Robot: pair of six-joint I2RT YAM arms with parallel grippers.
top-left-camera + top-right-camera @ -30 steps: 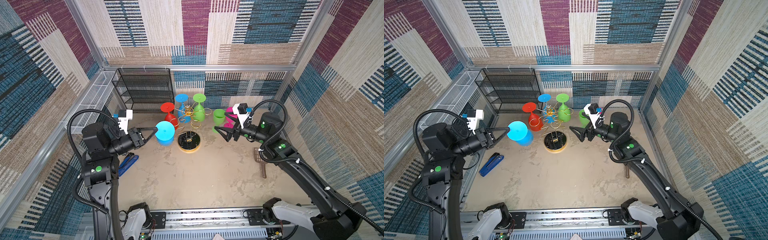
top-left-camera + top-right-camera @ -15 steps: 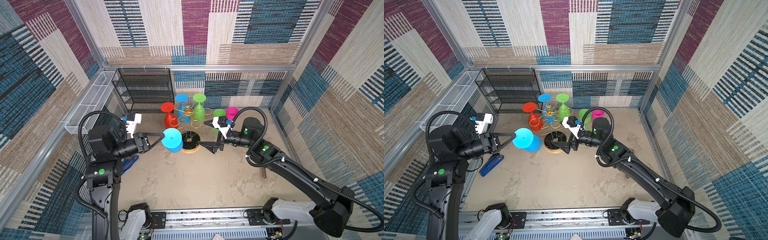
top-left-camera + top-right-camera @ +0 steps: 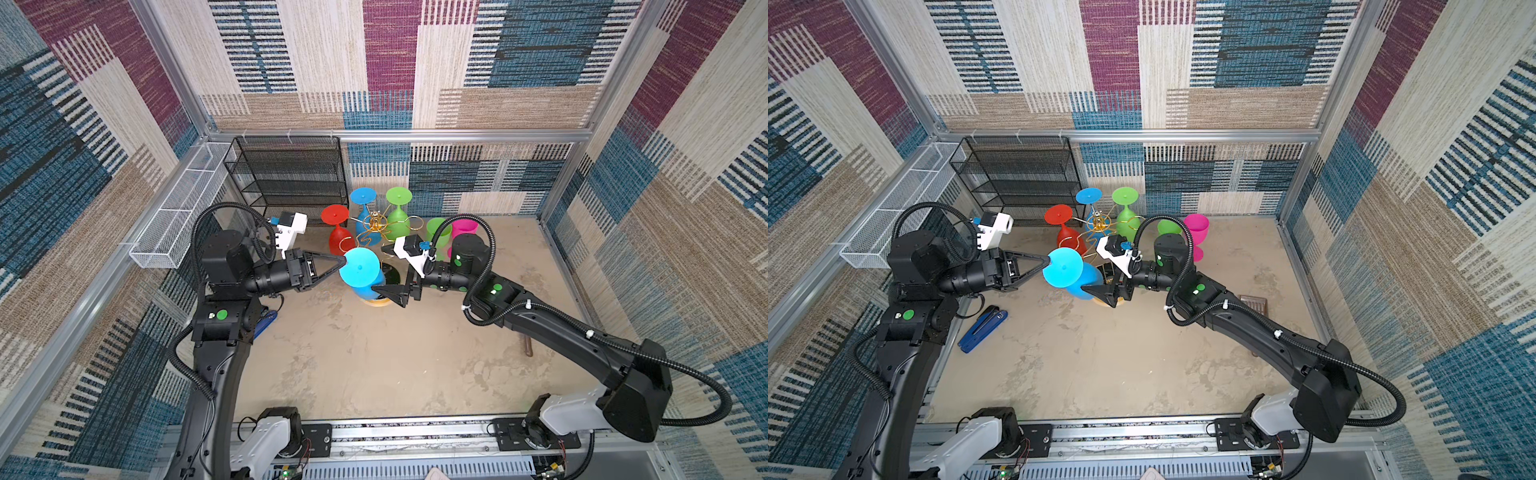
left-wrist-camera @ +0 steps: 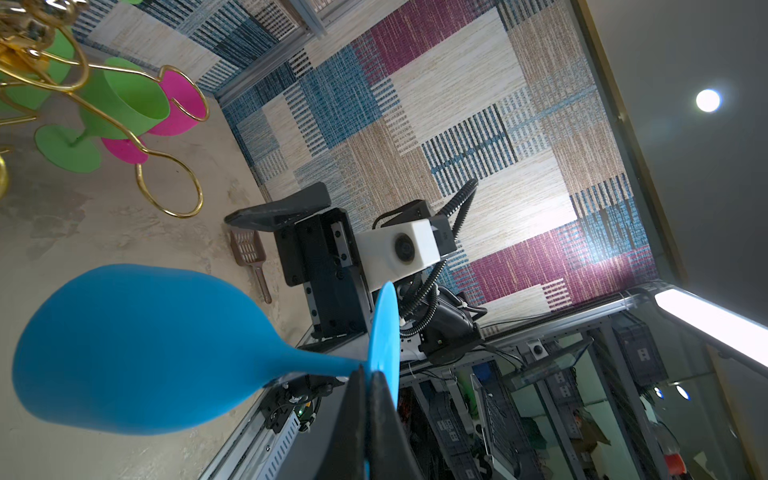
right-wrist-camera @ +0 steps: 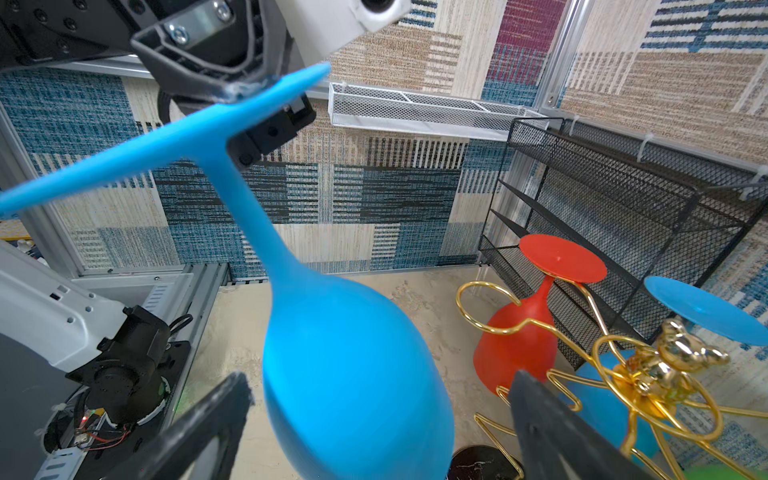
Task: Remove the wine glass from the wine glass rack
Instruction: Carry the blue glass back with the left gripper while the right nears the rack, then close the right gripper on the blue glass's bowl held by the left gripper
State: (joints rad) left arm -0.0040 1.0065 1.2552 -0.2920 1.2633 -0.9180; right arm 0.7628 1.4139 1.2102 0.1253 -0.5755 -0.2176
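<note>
My left gripper (image 3: 344, 261) is shut on the rim of the foot of a blue wine glass (image 3: 360, 270), which hangs foot up and bowl down, tilted, in front of the gold wine glass rack (image 3: 376, 222) and clear of its loops. My right gripper (image 3: 384, 291) is open, and its fingers (image 5: 224, 399) stand on either side of the glass's bowl (image 5: 353, 374) with gaps showing. On the rack hang a red glass (image 3: 338, 237), a second blue one (image 3: 363, 197) and a green one (image 3: 398, 203). The left wrist view shows the shut fingertips (image 4: 376, 386) pinching the foot.
A green glass (image 3: 436, 228) and a pink glass (image 3: 465, 228) stand upright on the floor right of the rack. A black mesh shelf (image 3: 286, 174) and a white mesh basket (image 3: 178, 220) are at the back left. A blue tool (image 3: 982, 328) and a brown scoop (image 3: 1254, 305) lie on the floor.
My left gripper has carried the blue glass rightward toward the middle. My right arm has swung left and lower, bringing its open fingers around the glass's bowl.
</note>
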